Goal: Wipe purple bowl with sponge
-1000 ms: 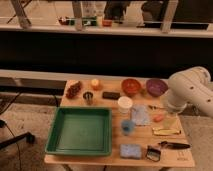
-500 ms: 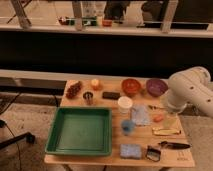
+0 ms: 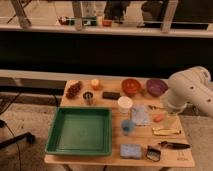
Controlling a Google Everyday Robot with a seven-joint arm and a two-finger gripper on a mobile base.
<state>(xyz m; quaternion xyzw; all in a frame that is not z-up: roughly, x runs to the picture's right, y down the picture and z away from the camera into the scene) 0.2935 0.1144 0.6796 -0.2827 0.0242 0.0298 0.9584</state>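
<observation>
The purple bowl [image 3: 156,86] sits at the table's [image 3: 172,159] far right corner, about one o'clock from its centre, with the orange-red bowl [image 3: 131,86] just beside it at nine o'clock. The sponge [image 3: 130,150] lies at the near edge, around seven o'clock from the purple bowl and well apart from it. The gripper [image 3: 169,119] hangs under the white arm [image 3: 190,90], at five o'clock from the purple bowl, its fingers spread and grasping nothing.

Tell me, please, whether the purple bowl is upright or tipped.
Upright: the purple bowl sits rim up; the gripper hangs beside it.
</observation>
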